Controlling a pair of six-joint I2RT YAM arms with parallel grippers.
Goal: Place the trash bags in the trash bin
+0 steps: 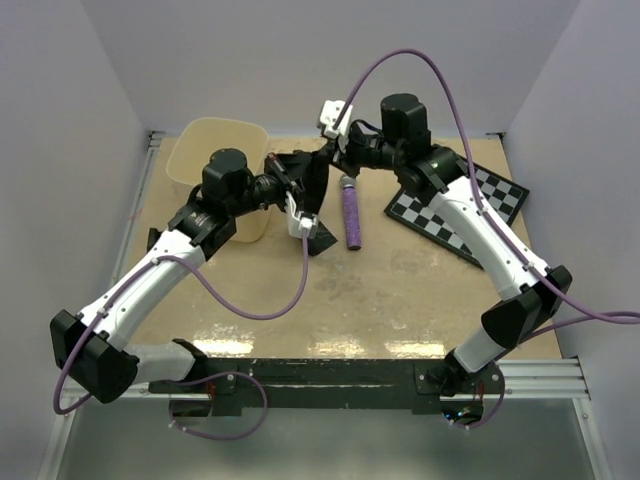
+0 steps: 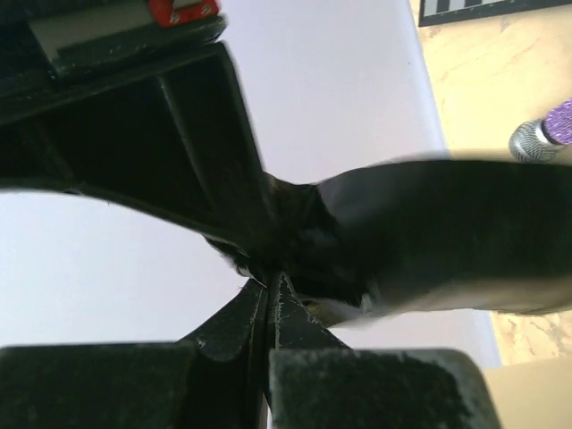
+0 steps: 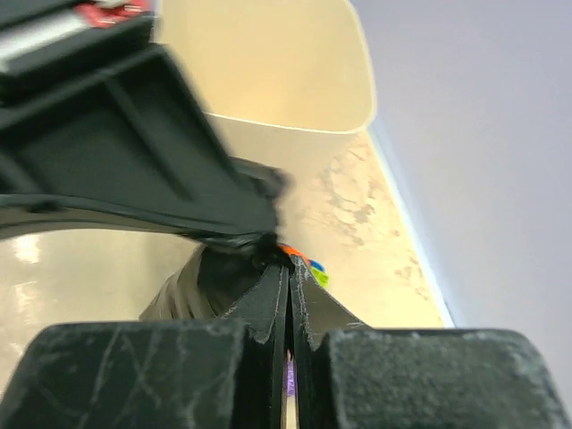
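Just right of the trash bin point(image 1: 205, 145), over the desk point(image 1: 400, 300): trash bag point(image 1: 314, 188) pinched by left fingers point(image 2: 234, 329) and right fingers point(image 3: 259, 308), both clamped. Best lift clear of rim, carry across together, release over mouth.

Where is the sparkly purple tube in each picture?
Top external: the purple glittery cylinder lies mid-table, left of the chequered board.
Left wrist: at the right edge, upper part, grey end showing.
Right wrist: not clearly in it; a purple sliver low in the middle is too small to tell.
Shared landmark: the dark glossy plastic bag.
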